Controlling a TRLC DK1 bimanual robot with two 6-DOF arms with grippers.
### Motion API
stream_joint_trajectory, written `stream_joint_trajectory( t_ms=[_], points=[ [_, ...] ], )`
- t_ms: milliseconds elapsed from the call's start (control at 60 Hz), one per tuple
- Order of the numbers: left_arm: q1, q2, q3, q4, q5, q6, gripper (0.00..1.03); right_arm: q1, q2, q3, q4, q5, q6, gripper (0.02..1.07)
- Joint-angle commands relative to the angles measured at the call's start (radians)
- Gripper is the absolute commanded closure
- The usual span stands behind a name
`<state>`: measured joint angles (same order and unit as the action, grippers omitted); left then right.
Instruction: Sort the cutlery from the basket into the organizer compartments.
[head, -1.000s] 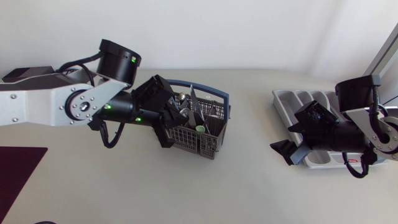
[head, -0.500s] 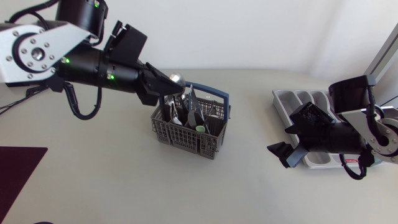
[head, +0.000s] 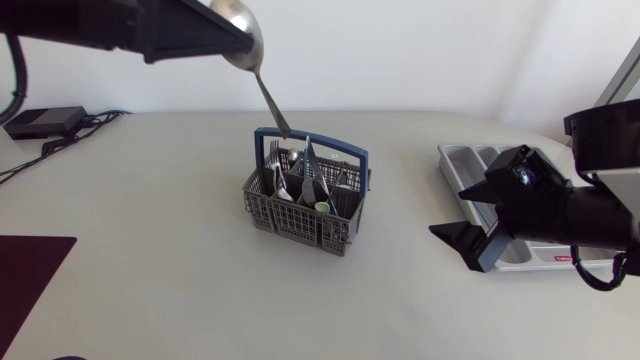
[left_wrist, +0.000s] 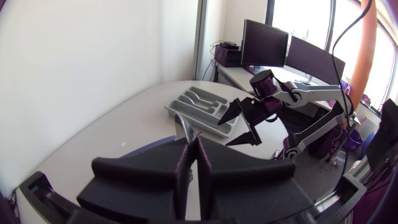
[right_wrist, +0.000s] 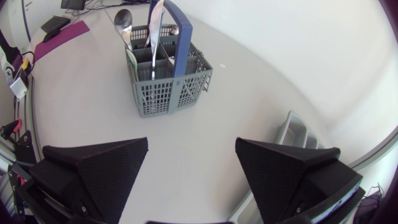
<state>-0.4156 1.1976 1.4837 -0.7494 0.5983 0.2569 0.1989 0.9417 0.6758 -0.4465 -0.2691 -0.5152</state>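
A: The left pincer (left_wrist: 192, 149) is clamped on the spoon (head: 262, 85) near its bowl; the handle hangs below it toward the basket (head: 300, 228).
B: Stiff, smooth steel, and light. Pinched near one end, it may swivel or slip. And the right pincer (right_wrist: 191, 142)?
A: Spread wide, empty, just beside the organizer (head: 455, 158).
B: Whether the handle's tip is clear of the basket, I can't tell; the grip itself is hidden inside the pincer.

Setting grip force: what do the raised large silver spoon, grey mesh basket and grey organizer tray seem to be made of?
The large silver spoon looks like polished metal: mirror glints on its bowl. The grey mesh basket looks like matte moulded plastic, by its grid walls. The grey organizer tray has a smooth soft sheen: probably plastic, possibly metal.
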Motion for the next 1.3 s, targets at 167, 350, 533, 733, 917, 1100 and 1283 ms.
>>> stream_joint_trajectory(
  t_ms=[167,350,533,733,917,1100,1283],
  points=[
    [-0.069,-0.004,0.056,-0.022,0.017,-0.064,1.00,0.059,-0.067,0.070,-0.054,-0.012,0.064,0.06],
    [-0.118,0.033,0.056,-0.005,0.057,-0.085,1.00,0.091,-0.095,0.110,-0.084,-0.036,0.083,0.06],
    [-0.094,0.135,0.013,0.039,0.216,-0.094,1.00,0.100,-0.098,0.146,-0.081,-0.117,0.112,0.06],
    [-0.086,0.234,0.009,0.079,0.311,-0.093,1.00,0.169,-0.072,0.166,-0.034,-0.128,0.150,0.07],
    [-0.101,0.321,0.012,0.096,0.360,-0.073,1.00,0.203,-0.011,0.183,0.014,-0.153,0.172,0.07],
    [-0.120,0.370,0.027,0.111,0.373,-0.071,1.00,0.214,0.055,0.211,0.061,-0.183,0.187,0.09],
    [-0.130,0.405,0.046,0.113,0.391,-0.071,1.00,0.240,0.126,0.229,0.101,-0.186,0.196,0.11]
  ],
)
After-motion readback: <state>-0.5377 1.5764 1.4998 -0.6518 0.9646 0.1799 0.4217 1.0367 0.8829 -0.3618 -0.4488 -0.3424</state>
